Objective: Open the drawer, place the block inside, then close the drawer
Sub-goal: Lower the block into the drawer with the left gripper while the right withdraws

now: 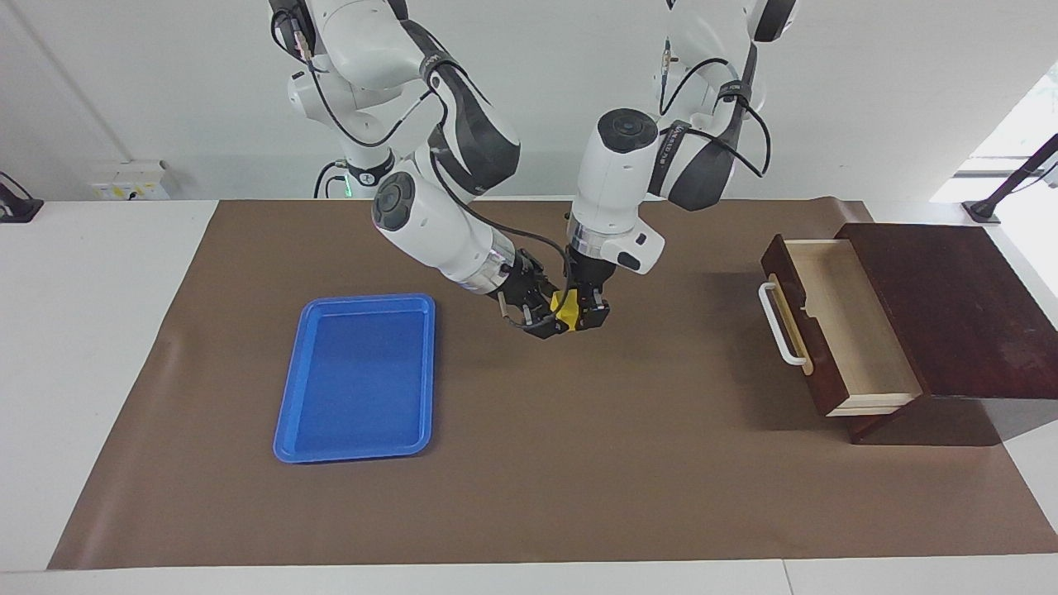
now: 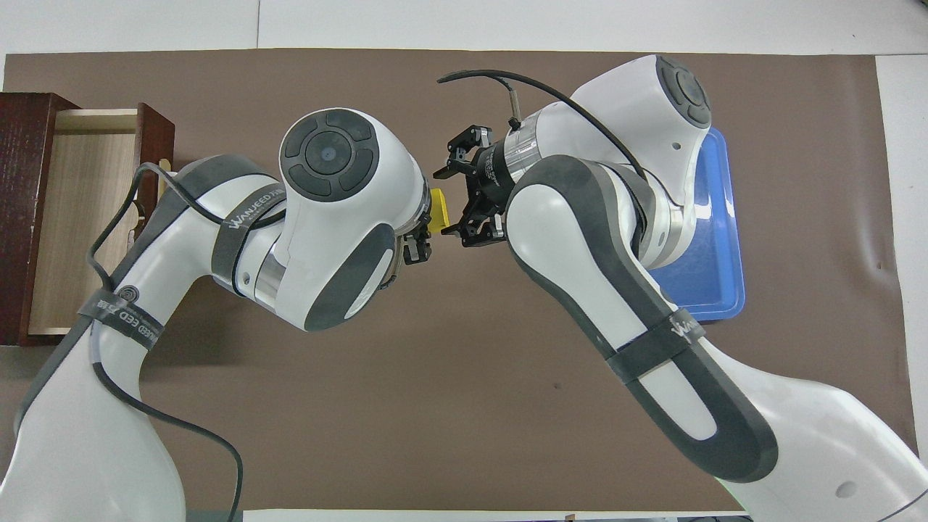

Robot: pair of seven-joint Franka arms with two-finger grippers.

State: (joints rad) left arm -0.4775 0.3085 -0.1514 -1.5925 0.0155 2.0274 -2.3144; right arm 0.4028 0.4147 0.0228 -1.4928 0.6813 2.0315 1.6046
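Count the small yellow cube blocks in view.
1. The small yellow cube block is up over the middle of the brown mat, in the shut left gripper, with the open right gripper beside it. None shows in the open wooden drawer.

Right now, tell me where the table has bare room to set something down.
Bare mat runs between the blue tray and the open drawer, away from the robots. The mat's middle is crowded: the left tool holds the block above it, and the right tool hangs open beside it.
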